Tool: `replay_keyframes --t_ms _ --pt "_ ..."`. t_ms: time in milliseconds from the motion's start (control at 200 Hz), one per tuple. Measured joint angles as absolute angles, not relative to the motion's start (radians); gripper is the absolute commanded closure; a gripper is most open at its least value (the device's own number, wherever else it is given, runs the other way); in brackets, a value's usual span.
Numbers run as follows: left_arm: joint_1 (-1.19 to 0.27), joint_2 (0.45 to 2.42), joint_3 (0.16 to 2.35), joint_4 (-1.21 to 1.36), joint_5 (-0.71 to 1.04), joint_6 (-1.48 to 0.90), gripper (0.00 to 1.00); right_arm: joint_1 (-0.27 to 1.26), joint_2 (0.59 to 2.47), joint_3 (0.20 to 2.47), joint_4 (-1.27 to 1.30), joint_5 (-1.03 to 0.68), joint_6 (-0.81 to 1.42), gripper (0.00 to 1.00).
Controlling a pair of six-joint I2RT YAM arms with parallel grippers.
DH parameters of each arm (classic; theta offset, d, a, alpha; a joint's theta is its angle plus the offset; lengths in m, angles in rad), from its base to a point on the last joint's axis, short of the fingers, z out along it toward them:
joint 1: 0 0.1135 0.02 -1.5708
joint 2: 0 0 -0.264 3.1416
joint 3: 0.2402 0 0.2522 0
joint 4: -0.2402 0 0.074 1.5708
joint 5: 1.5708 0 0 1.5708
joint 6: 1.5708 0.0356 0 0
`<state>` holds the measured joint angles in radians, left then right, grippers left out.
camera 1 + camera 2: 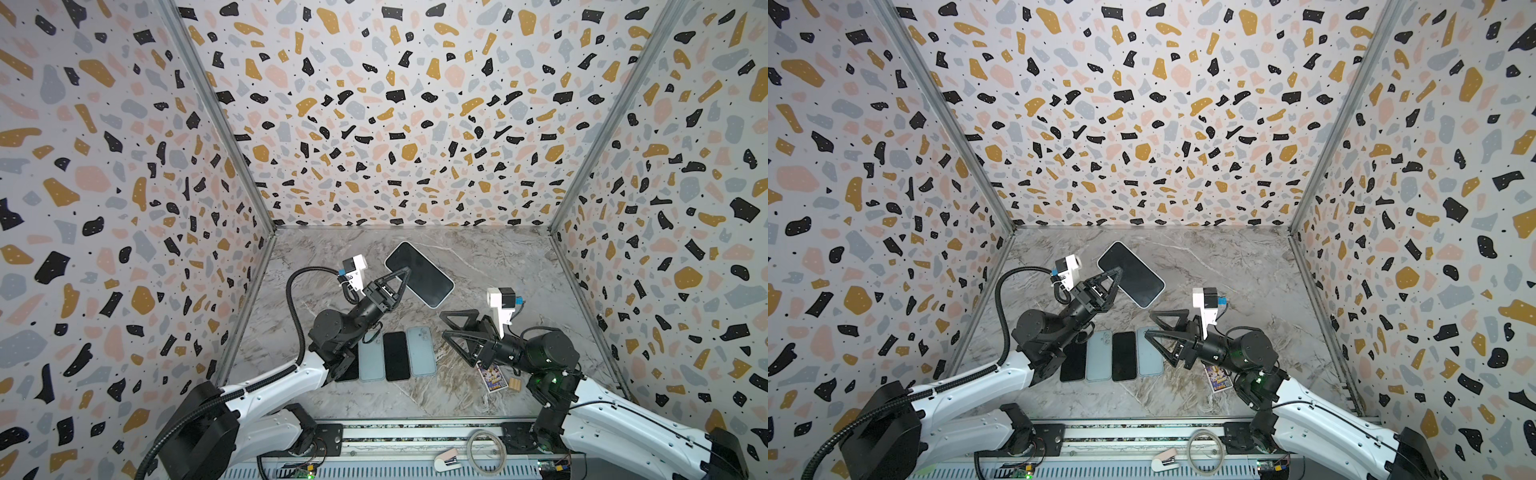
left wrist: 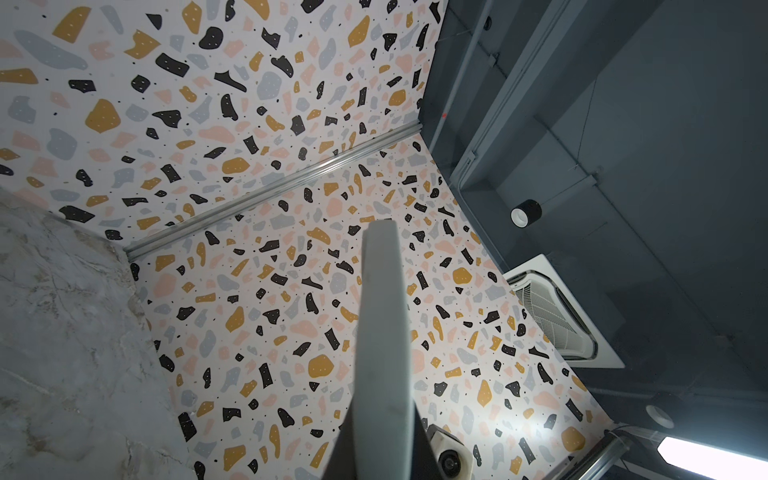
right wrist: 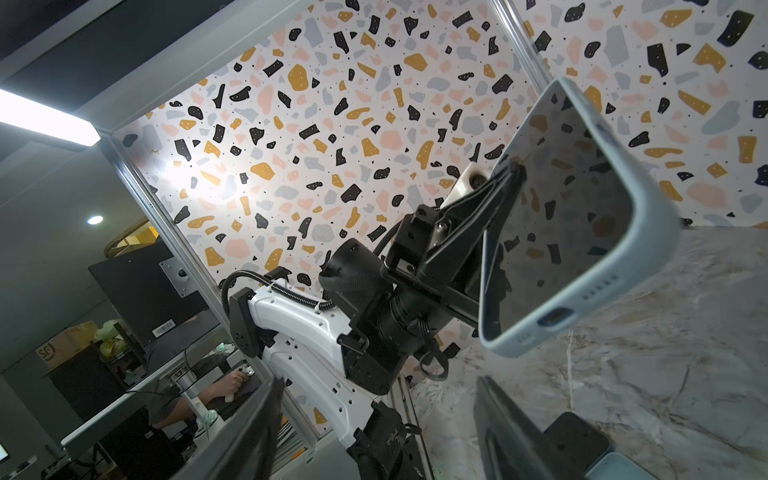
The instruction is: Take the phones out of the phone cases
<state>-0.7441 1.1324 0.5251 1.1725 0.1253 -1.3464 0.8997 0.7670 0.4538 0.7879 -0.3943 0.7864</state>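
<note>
Two grippers in play, and only one has a load: the left gripper (image 1: pixel 405 275) is clamped on a long edge of the phone (image 1: pixel 419 272), holding it off the marble worktop (image 1: pixel 511 266) just below centre frame in both top views, dark screen up, set on a diagonal. The phone sits inside its pale blue phone case (image 3: pixel 652 195); the right wrist view shows the rim wrapped round the screen. The right gripper (image 1: pixel 446 325), jaws wide apart and holding nothing, hangs to the lower right of the phone, near but not touching. Lower in the frame, a row of four flat phones or cases (image 1: pixel 396 355) lies side by side on the worktop.
</note>
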Motion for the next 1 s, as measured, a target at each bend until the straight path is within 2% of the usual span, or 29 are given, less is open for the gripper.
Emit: replay_keyframes --t_ms 90,651,996 --pt "-0.757 1.132 0.513 1.179 0.094 -1.35 1.0 0.901 0.804 0.454 0.807 -0.376 0.78 0.34" --pt "-0.776 1.1 0.494 1.205 0.038 -1.357 1.0 0.903 0.843 0.416 0.891 -0.36 0.825 0.39" --pt "-0.806 1.122 0.489 1.218 0.039 -1.365 1.0 0.901 0.865 0.416 0.903 -0.35 0.825 0.53"
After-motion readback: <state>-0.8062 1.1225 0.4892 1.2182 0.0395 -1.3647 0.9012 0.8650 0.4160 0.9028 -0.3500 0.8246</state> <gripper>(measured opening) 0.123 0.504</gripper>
